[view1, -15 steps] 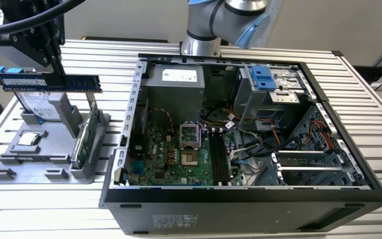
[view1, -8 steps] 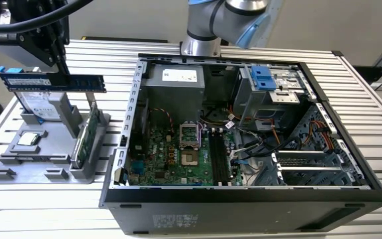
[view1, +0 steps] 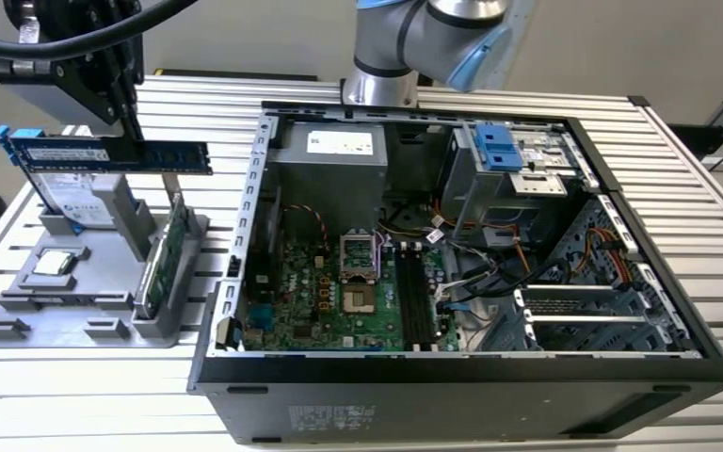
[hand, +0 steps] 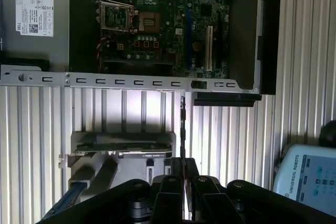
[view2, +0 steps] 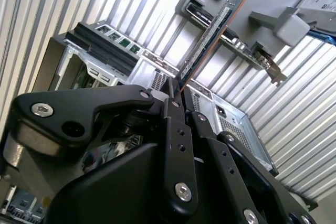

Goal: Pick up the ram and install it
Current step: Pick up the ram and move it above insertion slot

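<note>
End effector [view1: 129, 127]: clamped on ram [view1: 110, 153].
Place: raised over table [view1: 86, 395], outside case [view1: 462, 372].
Care: probably best carried level, grip firm, clear of the case wall.

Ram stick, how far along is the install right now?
Pickup looks done: the pincer is shut on the ram, held above the grey holder on the exterior view's left. In hand: the ram hangs outside the computer case. Left: seating it; the memory slots on the motherboard look empty.
</note>
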Controlling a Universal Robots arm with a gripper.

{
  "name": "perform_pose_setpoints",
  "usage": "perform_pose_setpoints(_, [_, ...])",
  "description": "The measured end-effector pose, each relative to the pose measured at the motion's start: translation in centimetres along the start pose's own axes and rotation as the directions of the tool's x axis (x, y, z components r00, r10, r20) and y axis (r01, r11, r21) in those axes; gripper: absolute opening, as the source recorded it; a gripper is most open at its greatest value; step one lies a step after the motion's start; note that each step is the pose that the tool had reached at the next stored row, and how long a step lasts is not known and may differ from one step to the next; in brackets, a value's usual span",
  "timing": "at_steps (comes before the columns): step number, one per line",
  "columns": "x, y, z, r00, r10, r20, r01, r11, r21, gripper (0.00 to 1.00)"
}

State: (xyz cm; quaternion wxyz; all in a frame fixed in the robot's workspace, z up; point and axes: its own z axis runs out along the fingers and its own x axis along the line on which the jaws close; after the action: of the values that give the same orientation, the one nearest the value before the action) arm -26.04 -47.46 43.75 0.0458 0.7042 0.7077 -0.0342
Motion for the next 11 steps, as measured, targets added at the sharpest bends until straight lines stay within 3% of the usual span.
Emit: perform_pose_setpoints(11, [0.25, 0.85, -0.01, 1.0, 0.0, 0.0074, 0.0, 1.0, 0.0, 0.0])
